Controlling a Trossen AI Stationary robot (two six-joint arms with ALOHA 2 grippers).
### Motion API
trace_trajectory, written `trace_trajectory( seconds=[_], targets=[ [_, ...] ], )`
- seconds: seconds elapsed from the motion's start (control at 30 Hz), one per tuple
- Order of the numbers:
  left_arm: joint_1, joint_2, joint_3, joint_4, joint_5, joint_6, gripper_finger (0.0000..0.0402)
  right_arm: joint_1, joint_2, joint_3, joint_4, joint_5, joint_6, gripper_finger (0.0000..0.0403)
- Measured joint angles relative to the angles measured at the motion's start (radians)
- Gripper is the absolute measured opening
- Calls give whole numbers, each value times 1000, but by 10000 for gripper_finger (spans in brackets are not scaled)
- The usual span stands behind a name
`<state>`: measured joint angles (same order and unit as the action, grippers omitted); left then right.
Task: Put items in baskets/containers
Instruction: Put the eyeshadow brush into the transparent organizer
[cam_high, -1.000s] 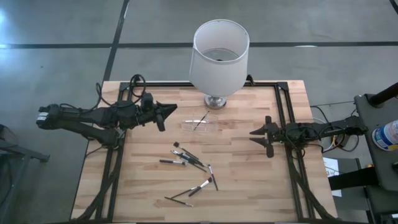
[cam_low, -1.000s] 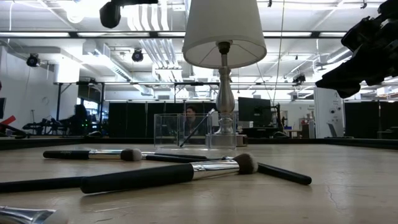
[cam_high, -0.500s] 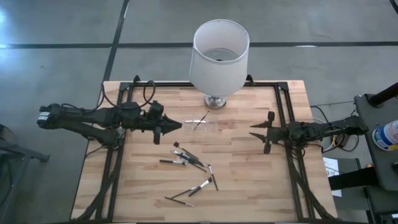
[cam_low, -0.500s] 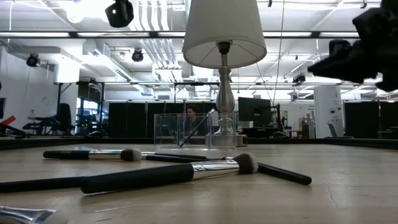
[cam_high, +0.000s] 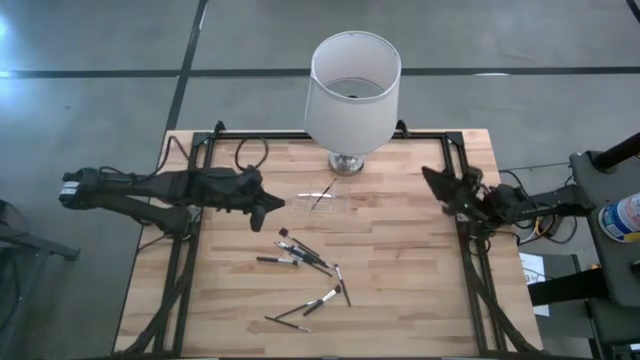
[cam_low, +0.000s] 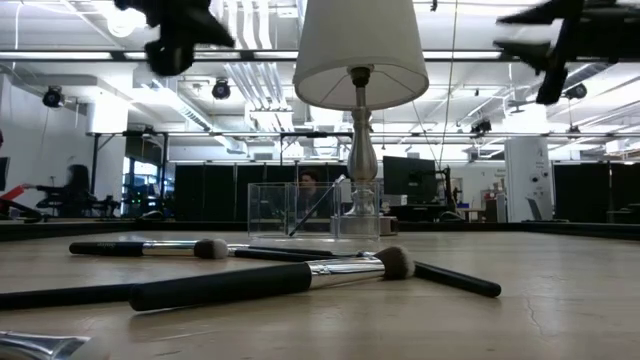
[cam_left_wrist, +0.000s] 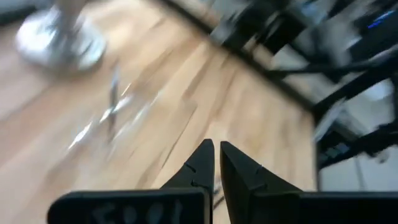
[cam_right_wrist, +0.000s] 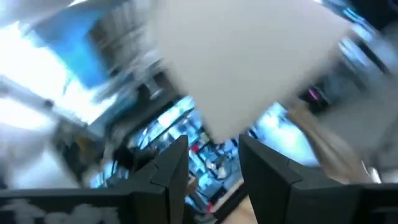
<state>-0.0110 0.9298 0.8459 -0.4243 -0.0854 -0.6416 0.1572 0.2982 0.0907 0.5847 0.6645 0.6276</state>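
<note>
Several thin dark brushes (cam_high: 303, 256) lie flat and scattered on the wooden table (cam_high: 400, 300), toward its near middle. In the low view they lie in the foreground (cam_low: 270, 281). The clear plastic holder (cam_high: 322, 201) stands near the lamp, and one brush (cam_low: 318, 206) leans inside it. My left gripper (cam_high: 277, 203) hovers just left of the holder, above the table, with its fingers nearly closed (cam_left_wrist: 216, 158) on nothing. My right gripper (cam_high: 432, 177) is raised near the table's right far side, open (cam_right_wrist: 214, 165) and empty.
A large white lampshade (cam_high: 352, 85) on a metal base (cam_high: 347, 162) stands at the table's far middle, just behind the holder. Dark frame rails (cam_high: 455, 200) run along the table's left and right sides. Bare wood lies between the brushes and the right rail.
My left gripper has moved lower and slightly nearer, up to the holder, and its fingers have shut. My right gripper has swung toward the far edge, risen and tipped upward. The brushes and the holder have stayed in place.
</note>
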Motion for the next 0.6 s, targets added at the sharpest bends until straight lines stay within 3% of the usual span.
trace_trajectory(
  seconds=[0.23, 0.37, 0.47, 0.6],
  targets=[
    [12, 36, 0, -158, 77, -14, 20, -1, 206, 53, -5, 21, 154, 134],
    [11, 73, 0, -233, 88, 28, 20, 9, 316, 144, -6, -8, 155, 134],
    [8, 110, 0, -285, 90, 58, 20, 6, 419, 218, -94, -188, 234, 134],
    [-9, 146, 0, -299, 103, 125, 20, -15, 574, 352, -523, -411, 507, 136]
  ],
)
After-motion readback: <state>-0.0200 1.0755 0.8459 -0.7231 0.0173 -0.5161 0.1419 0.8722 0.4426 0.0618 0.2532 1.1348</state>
